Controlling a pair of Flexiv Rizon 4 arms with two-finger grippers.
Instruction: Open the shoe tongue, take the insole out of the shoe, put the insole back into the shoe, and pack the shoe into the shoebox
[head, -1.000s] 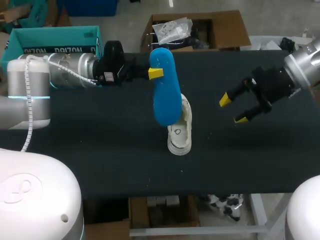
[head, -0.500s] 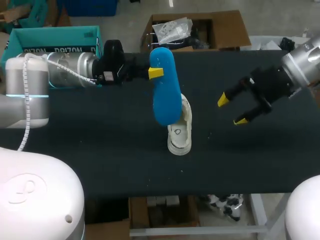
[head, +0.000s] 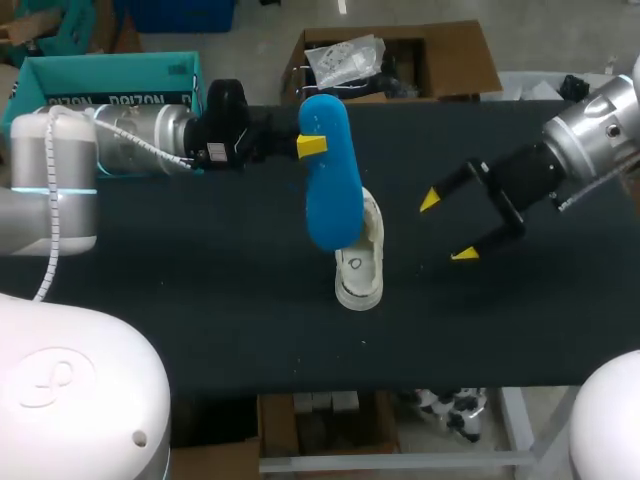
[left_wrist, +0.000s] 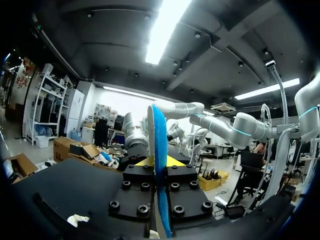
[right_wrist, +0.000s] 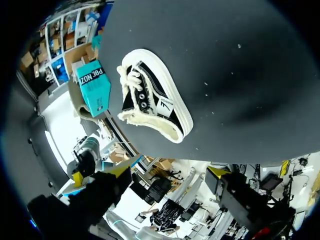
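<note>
The dark counter (head: 200, 290) fills the middle of the head view from left to right, matte and lightly speckled with pale flecks. Just right of the frame's centre, the shoe (head: 358, 262) stands on its white sole. The right wrist view shows the same shoe (right_wrist: 155, 107) ahead of the fingers: black upper, white laces, pale fleecy lining, resting flat on the counter (right_wrist: 240, 75).

To the right of the shoe and well apart from it, the right tool (head: 447, 227) hangs over bare counter, released, with its two yellow tips spread wide and nothing between them. In its own view the right tool (right_wrist: 169, 172) shows the same wide gap.

Above the shoe in the frame, the blue insole (head: 330, 175) is held up lengthwise. Its lower end overlaps the shoe's front in the picture, and whether they touch cannot be told. The left tool (head: 305, 146), coming in from the left, is clenched on the insole's upper part. The left wrist view shows the insole (left_wrist: 159, 135) edge-on, pinched between the left tool (left_wrist: 159, 161) fingers.

At the upper left, past the counter's far edge, sits the teal shoebox (head: 100, 85).
</note>
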